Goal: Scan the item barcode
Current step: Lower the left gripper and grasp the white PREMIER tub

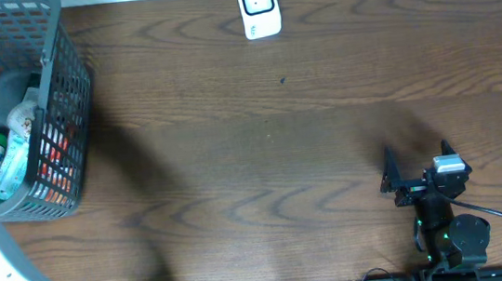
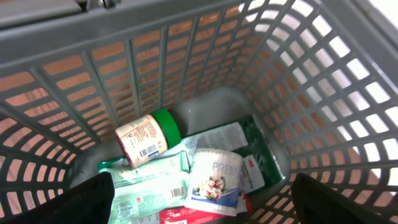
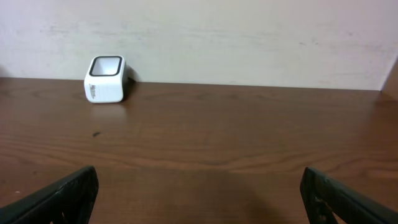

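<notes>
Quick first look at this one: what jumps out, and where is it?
The grey mesh basket at the table's left edge draws the eye. It is crammed with packets and a green-lidded jar, and the left gripper hangs open well above them. A small white scanner stands alone at the far edge, and the right gripper sits open near the front right, holding nothing.

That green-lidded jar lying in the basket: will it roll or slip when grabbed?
The jar looks rigid and round, so it should keep its shape but may twist in a pinch. Lying on its side next to soft packets, it could roll if nudged. Weight unclear: contents hidden.
</notes>
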Robot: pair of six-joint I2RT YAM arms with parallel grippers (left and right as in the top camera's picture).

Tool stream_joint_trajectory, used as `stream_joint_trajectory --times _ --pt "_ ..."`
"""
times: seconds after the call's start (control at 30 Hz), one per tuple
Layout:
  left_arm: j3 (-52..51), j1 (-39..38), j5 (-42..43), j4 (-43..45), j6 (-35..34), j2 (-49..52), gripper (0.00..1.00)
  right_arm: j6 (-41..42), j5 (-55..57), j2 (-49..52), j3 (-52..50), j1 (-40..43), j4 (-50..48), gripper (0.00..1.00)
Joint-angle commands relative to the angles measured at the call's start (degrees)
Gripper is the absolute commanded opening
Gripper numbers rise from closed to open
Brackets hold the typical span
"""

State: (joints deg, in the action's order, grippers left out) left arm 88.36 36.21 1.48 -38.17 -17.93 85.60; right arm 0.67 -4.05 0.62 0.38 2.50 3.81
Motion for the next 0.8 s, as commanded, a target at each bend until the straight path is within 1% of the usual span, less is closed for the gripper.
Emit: stream_joint_trajectory --times 0.0,0.1,0.2,0.23,0.27,0.3,0.37,0.4,0.47,0.53,0.57,0.6,0.63,0.67,0.77 --pt "1.09 0.09 -0.61 -0.90 3.43 1.09 0.93 0.57 0.35 -0.35 -0.07 0.31 0.26 0.99" --pt "1.09 0.09 -0.09 -1.75 3.78 1.42 0.93 0.57 0.35 -0.35 -0.07 0.31 0.26 0.99" --pt "1.09 0.09 3.56 -1.81 3.76 1.64 0.93 0.57 0.35 -0.35 -0.07 0.31 0.26 0.99" --pt "1.07 0.09 3.67 -1.81 3.76 1.77 0.86 0.57 0.35 -0.35 -0.07 0.31 0.26 0.99" --pt "1.07 0.09 3.65 -1.84 3.78 1.90 0.74 0.57 0.35 -0.35 -0.07 0.31 0.26 0.99" --pt "1.07 0.09 3.65 -2.10 3.78 2.19 0.57 0.57 0.35 -0.35 -0.07 0.31 0.26 0.99" --pt "1.01 0.09 3.65 -3.39 3.78 2.82 0.34 0.57 0.35 -0.35 -0.07 0.31 0.26 0.99" --pt "0.85 0.09 3.65 -3.85 3.76 3.37 0.28 0.57 0.35 -0.35 -0.07 0.31 0.26 0.99" --pt "0.74 0.09 3.65 -3.78 3.78 5.05 0.24 0.57 0.35 -0.35 -0.07 0.28 0.26 0.99" --pt "0.74 0.09 3.65 -3.54 3.78 6.25 0.24 0.57 0.35 -0.35 -0.07 0.31 0.26 0.99" --pt "0.74 0.09 3.65 -3.54 3.78 7.30 0.42 0.57 0.35 -0.35 -0.07 0.31 0.26 0.99" --pt "0.74 0.09 3.65 -3.43 3.76 7.89 0.55 0.57 0.35 -0.35 -0.07 0.31 0.24 0.99" --pt "0.74 0.09 3.65 -3.21 3.78 8.48 0.63 0.57 0.35 -0.35 -0.07 0.31 0.26 0.99" --pt "0.74 0.09 3.65 -2.93 3.80 9.60 0.68 0.57 0.35 -0.35 -0.07 0.28 0.26 0.99" --pt "0.74 0.02 4.22 -3.39 3.74 12.02 0.76 0.57 0.35 -0.35 -0.07 0.31 0.24 0.99"
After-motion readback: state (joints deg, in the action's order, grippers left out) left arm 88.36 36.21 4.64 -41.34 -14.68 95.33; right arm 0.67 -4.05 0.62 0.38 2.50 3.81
